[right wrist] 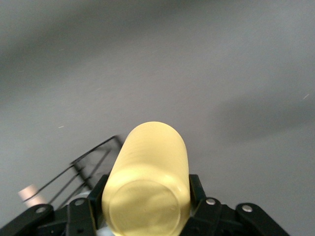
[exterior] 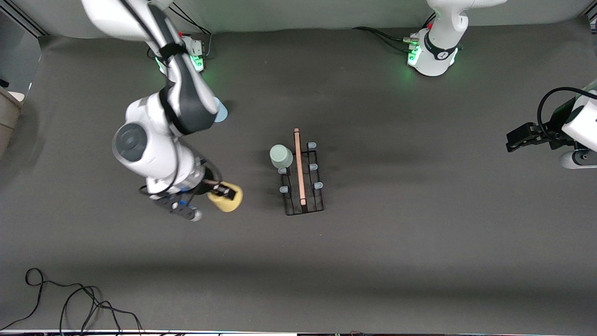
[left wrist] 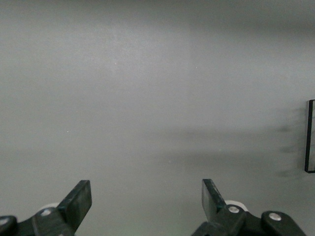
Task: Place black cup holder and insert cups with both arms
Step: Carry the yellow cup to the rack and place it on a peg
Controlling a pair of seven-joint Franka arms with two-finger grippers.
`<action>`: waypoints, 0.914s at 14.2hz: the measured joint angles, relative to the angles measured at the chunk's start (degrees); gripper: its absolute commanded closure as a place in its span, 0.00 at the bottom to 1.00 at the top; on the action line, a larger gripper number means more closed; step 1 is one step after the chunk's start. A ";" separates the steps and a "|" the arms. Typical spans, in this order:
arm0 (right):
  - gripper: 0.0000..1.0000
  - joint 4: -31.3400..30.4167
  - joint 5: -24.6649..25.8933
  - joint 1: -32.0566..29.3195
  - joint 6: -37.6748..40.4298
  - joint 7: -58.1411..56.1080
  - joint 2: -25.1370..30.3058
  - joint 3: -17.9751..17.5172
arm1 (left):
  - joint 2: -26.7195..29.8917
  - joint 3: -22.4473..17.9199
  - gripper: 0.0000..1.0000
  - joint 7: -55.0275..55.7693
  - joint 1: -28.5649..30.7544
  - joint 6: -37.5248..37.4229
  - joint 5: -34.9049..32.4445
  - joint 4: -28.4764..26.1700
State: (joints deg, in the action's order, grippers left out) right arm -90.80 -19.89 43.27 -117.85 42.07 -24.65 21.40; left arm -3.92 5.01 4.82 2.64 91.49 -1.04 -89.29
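The rack [exterior: 303, 177] stands on the grey table [exterior: 419, 242] about midway between the two arms' ends, its wooden rod [exterior: 299, 165] running along the top and its rectangular wire base resting flat. Blue-grey prong tips stick up on both sides of the rod. A pale green cup [exterior: 281, 156] sits upside down on the prong at the corner of the rack that lies farthest from the front camera and toward the right arm's end.

The yellow cup [exterior: 226, 197] is pinched in the right gripper [exterior: 223, 190], upside down, over the table toward the right arm's end from the rack. In the right wrist view the fingers [right wrist: 196, 189] press against both sides of the cup [right wrist: 147, 182], its closed bottom faces the camera, and a corner of the rack [right wrist: 88, 164] shows just past it.

The blue cup [exterior: 221, 112] stands on the table farther from the front camera than the yellow one, mostly hidden by the right arm [exterior: 182, 102]; only an edge of it shows.

The left gripper [exterior: 517, 140] waits over the table at the left arm's end, well apart from the rack. Its fingers [left wrist: 78, 199] are spread wide with nothing between them, and the left wrist view shows bare table with an edge of the rack [left wrist: 310, 135] at the side.

A black cable [exterior: 70, 298] lies looped on the table near the front camera at the right arm's end.
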 measured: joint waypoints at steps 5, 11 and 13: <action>1.00 1.94 0.39 7.73 -1.90 13.17 -2.98 -0.05 | 0.00 0.00 0.00 0.00 0.00 0.00 0.00 0.00; 1.00 2.20 0.41 9.63 -8.65 16.35 -8.32 -0.07 | 0.00 -0.02 0.00 0.00 0.02 0.00 0.00 0.00; 0.60 2.25 0.41 10.33 -10.38 16.62 -9.77 -0.08 | 0.00 -0.02 0.00 0.00 0.02 0.00 0.00 0.00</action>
State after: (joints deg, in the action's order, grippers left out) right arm -88.55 -19.47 53.60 -128.22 58.69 -34.42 21.33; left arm -3.92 4.99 4.82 2.66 91.49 -1.04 -89.30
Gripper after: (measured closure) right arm 0.326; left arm 0.000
